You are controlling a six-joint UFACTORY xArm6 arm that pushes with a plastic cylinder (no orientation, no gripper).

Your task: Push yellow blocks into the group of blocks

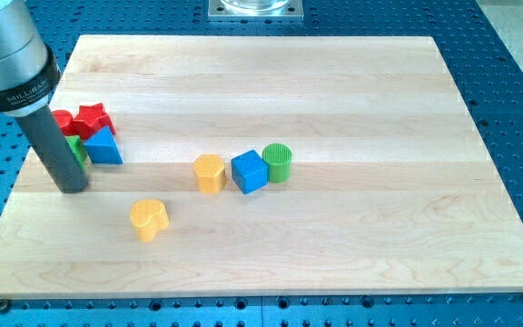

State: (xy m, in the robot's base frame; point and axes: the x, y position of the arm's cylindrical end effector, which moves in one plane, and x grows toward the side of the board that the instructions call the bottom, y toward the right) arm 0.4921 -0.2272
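My tip (72,188) rests on the board at the view's left, just below-left of a cluster there. That cluster holds a red star block (92,119), another red block (63,120), a green block (77,149) partly hidden by the rod, and a blue block (104,146). A yellow heart-shaped block (149,219) lies alone to the lower right of my tip. A yellow hexagonal block (209,173) sits near the board's middle, next to a blue cube (250,171) and a green cylinder (278,162).
The wooden board (334,82) lies on a blue perforated table (516,54). A metal mount plate (255,8) stands at the view's top edge. The rod's grey housing (5,54) fills the top left corner.
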